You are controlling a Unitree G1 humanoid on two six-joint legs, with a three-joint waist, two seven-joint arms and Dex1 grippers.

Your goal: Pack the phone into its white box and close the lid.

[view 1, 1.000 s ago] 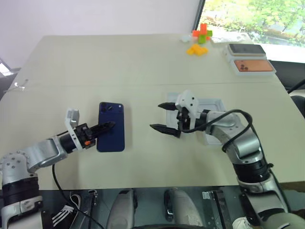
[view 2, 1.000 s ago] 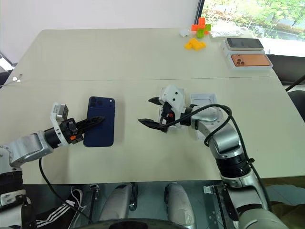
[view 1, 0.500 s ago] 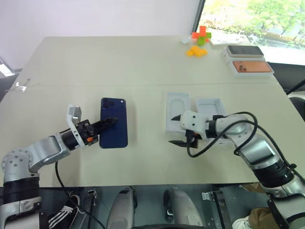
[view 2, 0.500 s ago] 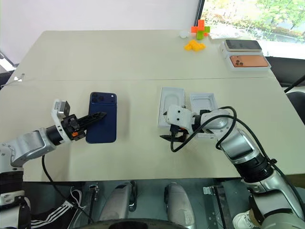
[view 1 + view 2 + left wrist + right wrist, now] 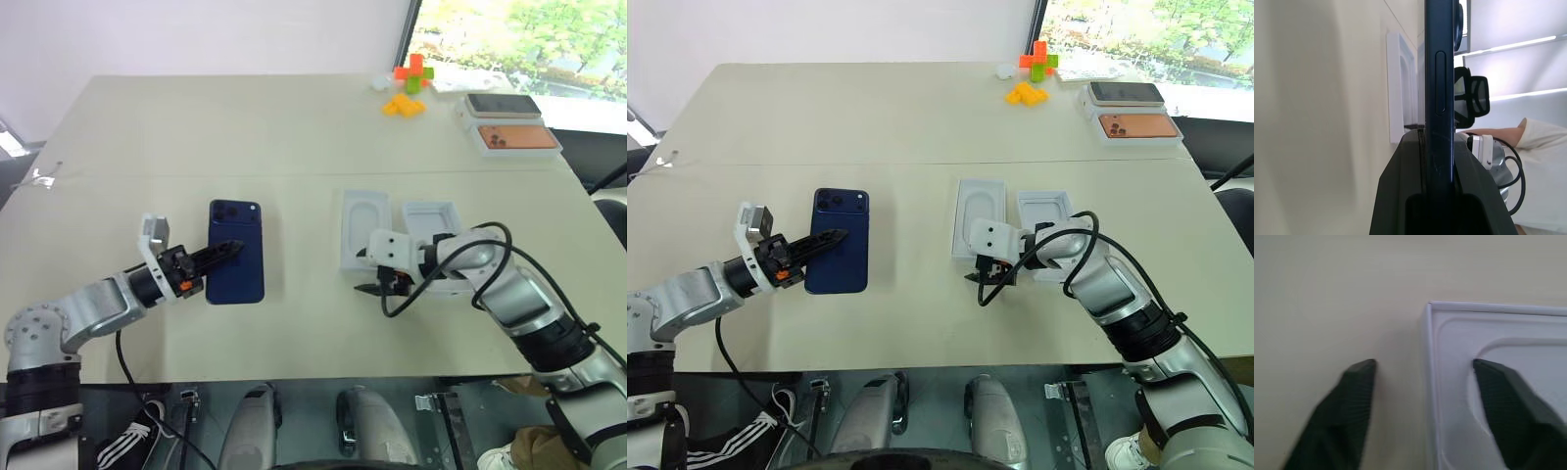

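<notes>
the scene is lit brightly and evenly by daylight from the window [image 5: 519,39] at the far right, where the view outside is nearly washed out. soft, short shadows are cast on the table [image 5: 225,127] beneath the phone [image 5: 235,251] and both arms. a faint sheen is seen on the phone's glossy back. the head views are sharp across the middle, with slight bending of straight edges toward the borders. in the left wrist view the near black fingers [image 5: 1400,196] are dark and soft, and pale bands of glare are seen behind. in the right wrist view everything is blurred, the fingertips [image 5: 1354,382] most of all.
</notes>
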